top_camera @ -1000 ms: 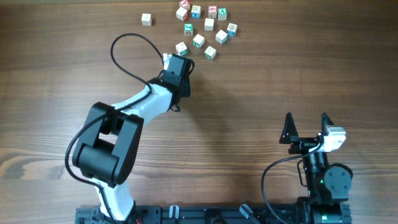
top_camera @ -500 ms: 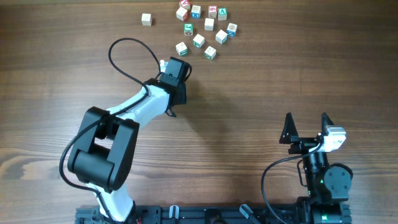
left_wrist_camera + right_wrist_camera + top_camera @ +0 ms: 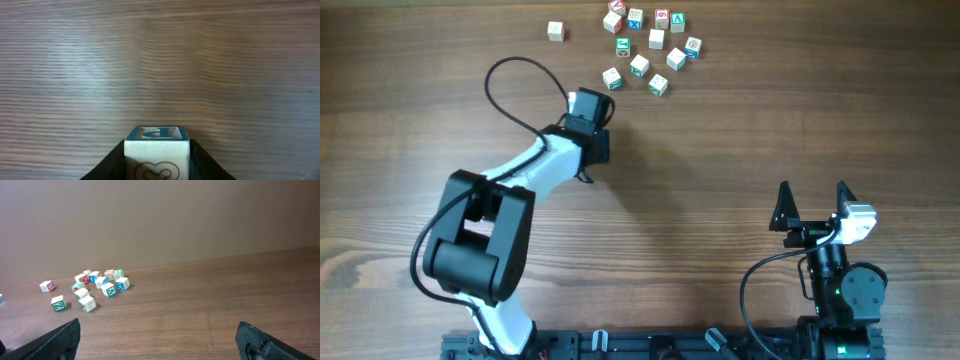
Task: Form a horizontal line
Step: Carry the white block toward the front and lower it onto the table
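No horizontal line of cubes shows; the pale wooden letter cubes (image 3: pixel 656 38) lie scattered at the table's far edge, also in the right wrist view (image 3: pixel 102 282). My left gripper (image 3: pixel 158 146) is shut on one cube (image 3: pixel 157 159) with a blue letter on top and a red mark on its near face. It hangs over bare wood. From overhead that gripper (image 3: pixel 577 101) is just left of and below the scattered group. My right gripper (image 3: pixel 813 195) stands wide open and empty near the front right, its fingertips (image 3: pixel 65 336) far apart.
One cube (image 3: pixel 555 31) sits alone left of the scattered group, seen also in the right wrist view (image 3: pixel 47 286). A black cable (image 3: pixel 510 75) loops off the left arm. Brown wooden table (image 3: pixel 740 120) stretches between the two arms.
My left gripper has moved left and slightly away from the scattered cubes, carrying its cube. The right arm has not moved.
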You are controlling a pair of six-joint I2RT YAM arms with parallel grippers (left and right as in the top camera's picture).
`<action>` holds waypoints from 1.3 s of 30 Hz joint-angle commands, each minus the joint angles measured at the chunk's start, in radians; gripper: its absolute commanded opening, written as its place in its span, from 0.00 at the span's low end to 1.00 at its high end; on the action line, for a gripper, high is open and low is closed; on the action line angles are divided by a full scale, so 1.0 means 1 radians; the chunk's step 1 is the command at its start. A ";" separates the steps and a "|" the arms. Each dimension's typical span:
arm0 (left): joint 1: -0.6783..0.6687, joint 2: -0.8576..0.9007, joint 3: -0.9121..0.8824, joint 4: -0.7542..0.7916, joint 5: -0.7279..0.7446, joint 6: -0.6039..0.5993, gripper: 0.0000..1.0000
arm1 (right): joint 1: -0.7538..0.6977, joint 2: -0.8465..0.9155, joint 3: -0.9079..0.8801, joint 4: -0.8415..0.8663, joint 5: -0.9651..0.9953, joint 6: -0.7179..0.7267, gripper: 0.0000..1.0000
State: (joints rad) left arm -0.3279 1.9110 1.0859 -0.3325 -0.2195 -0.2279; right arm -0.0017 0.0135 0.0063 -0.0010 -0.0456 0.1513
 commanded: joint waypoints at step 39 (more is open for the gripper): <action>0.068 0.049 -0.035 0.022 0.253 0.142 0.52 | -0.005 -0.006 -0.001 0.002 -0.015 -0.018 1.00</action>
State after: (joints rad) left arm -0.2569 1.9156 1.0836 -0.2939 -0.0044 -0.0547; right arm -0.0017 0.0135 0.0063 -0.0006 -0.0452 0.1513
